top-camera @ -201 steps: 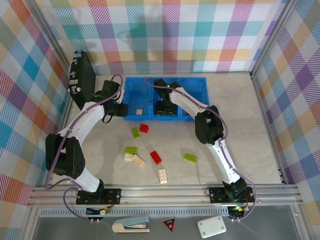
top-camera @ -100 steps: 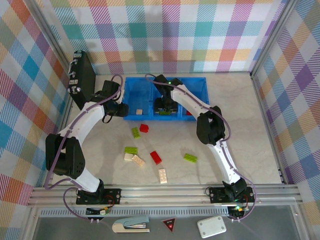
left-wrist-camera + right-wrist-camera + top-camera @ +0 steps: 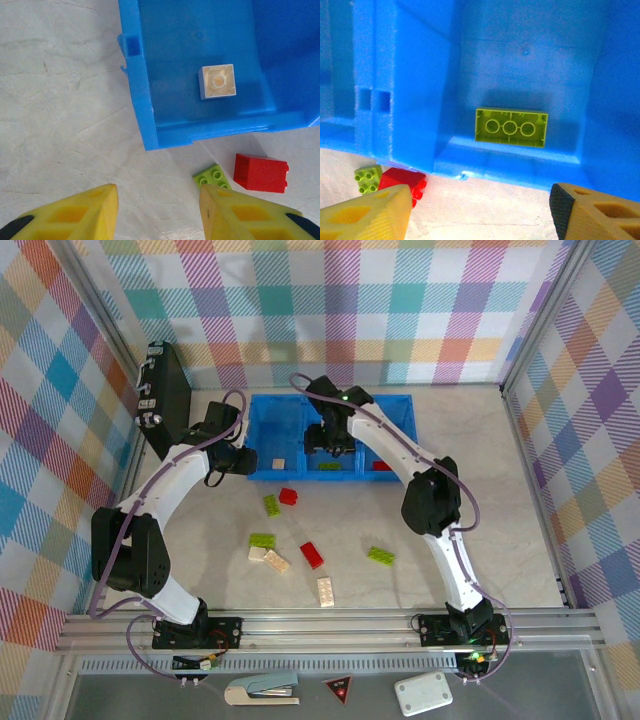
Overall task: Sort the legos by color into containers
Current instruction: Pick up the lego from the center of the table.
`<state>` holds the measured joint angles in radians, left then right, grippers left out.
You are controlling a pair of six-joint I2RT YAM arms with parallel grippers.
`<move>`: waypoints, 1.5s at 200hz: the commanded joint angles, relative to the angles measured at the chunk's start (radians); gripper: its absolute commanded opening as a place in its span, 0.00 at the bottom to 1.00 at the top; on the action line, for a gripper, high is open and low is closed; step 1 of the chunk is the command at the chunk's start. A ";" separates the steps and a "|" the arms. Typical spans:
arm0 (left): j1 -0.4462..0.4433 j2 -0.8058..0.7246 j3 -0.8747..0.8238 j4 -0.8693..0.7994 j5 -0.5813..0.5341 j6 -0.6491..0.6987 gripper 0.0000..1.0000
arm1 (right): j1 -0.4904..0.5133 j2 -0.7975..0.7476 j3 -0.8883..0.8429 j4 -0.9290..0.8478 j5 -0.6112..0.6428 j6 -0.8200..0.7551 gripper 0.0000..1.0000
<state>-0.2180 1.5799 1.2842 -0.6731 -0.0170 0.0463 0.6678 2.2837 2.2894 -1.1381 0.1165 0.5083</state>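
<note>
Since the earlier frame the right gripper (image 3: 330,440) has shifted toward the far side of the bright blue rectangular plastic tray (image 3: 275,425), uncovering a lime green studded brick (image 3: 328,466) in the middle compartment. The left arm has not moved.

Right gripper (image 3: 480,200): jaws spread, nothing between them. It hangs over the middle compartment, where the lime green studded brick (image 3: 510,127) lies underside up by the tray's near wall.

Left gripper (image 3: 245,460): released and empty, over bare table just left of the tray's near left corner. In the left wrist view, its yellow fingers (image 3: 102,200) are spread wide, and a cream square brick (image 3: 217,82) lies underside up in the left compartment. A small red brick (image 3: 381,466) lies in the right compartment.

Just outside the near wall lie a red block (image 3: 289,496) and a small green brick (image 3: 271,505), close together. Nearer the arm bases, well apart from the tray:
- a green flat brick (image 3: 262,540), with two cream bricks (image 3: 258,554) (image 3: 277,562) just near of it
- a red long brick (image 3: 312,555)
- a green brick (image 3: 380,556) at right
- a cream long brick (image 3: 326,591), nearest

The right arm crosses over the tray's near wall and hides part of it. A black flat case (image 3: 165,400) stands at far left. On the shelf near of the arm bases lie a grey stapler (image 3: 262,692), a red triangle sign (image 3: 339,690) and a white box (image 3: 423,695).
</note>
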 commanded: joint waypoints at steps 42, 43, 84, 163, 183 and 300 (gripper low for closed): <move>0.012 -0.032 -0.009 0.014 -0.008 0.012 0.47 | 0.045 -0.087 -0.054 -0.007 0.012 0.020 0.73; 0.012 -0.032 -0.009 0.014 -0.009 0.013 0.47 | 0.045 -0.087 -0.055 -0.007 0.012 0.020 0.73; 0.012 -0.035 -0.007 0.015 -0.008 0.012 0.47 | 0.074 -0.099 -0.079 -0.001 0.008 0.028 0.72; 0.012 -0.057 -0.010 0.023 -0.022 0.010 0.47 | 0.134 -0.104 -0.158 0.042 -0.021 0.044 0.70; 0.014 -0.070 -0.017 0.029 -0.036 0.011 0.47 | 0.148 -0.097 -0.184 0.072 -0.029 0.050 0.70; 0.017 -0.106 -0.024 0.038 -0.064 0.015 0.47 | 0.199 -0.010 -0.289 0.314 -0.103 -0.316 0.67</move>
<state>-0.2169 1.5112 1.2743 -0.6498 -0.0593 0.0463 0.8551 2.2700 2.0476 -0.8928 0.0326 0.4183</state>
